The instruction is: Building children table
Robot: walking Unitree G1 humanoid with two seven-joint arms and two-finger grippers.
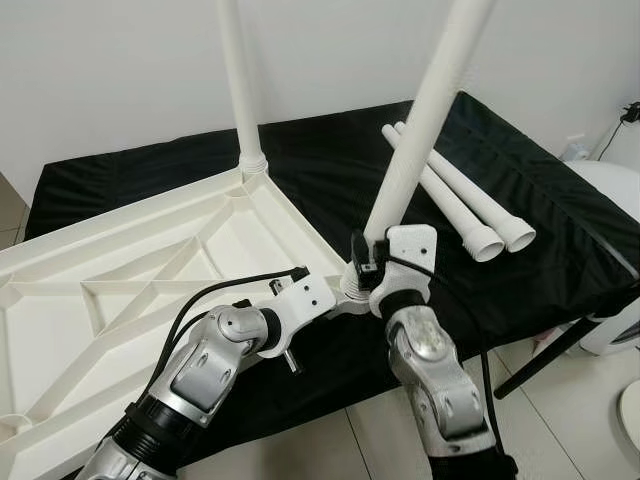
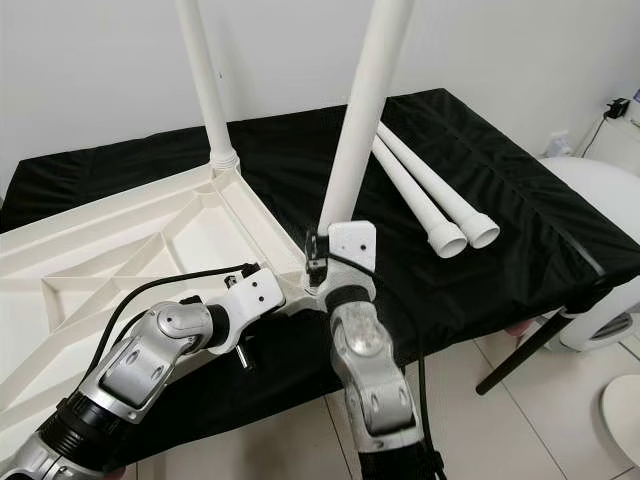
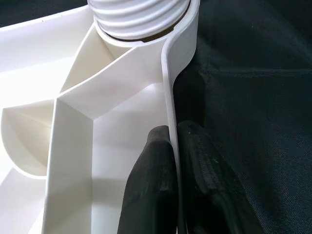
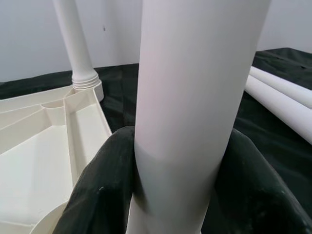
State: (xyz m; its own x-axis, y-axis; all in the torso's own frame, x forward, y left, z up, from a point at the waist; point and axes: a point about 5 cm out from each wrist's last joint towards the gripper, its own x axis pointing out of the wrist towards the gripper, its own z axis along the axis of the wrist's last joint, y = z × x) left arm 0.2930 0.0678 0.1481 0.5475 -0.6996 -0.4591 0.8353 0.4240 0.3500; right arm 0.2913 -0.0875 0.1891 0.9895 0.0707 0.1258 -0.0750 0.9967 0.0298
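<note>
My left gripper point(image 3: 170, 170) is pinched on the thin rim of the upturned tabletop point(image 1: 120, 290), one ribbed black finger point(image 3: 151, 185) inside the wall, the other outside against the cloth. The tabletop is smooth white plastic, its underside braced with ribs, and it lies on the black cloth point(image 1: 520, 200) with its near corner at the table edge.

My right gripper point(image 4: 178, 185) is clamped around a white leg point(image 1: 425, 110), a smooth round tube, low down just above that near corner socket. The leg leans slightly to my right. The wrist view shows a threaded collar point(image 3: 141, 19) seated in the socket.

At the far corner, a second leg point(image 1: 238, 80) stands upright, already seated in its socket.

Further right, two spare legs point(image 1: 455, 200) lie side by side on the cloth, touching, flared open ends toward me. Plain white wall behind.
</note>
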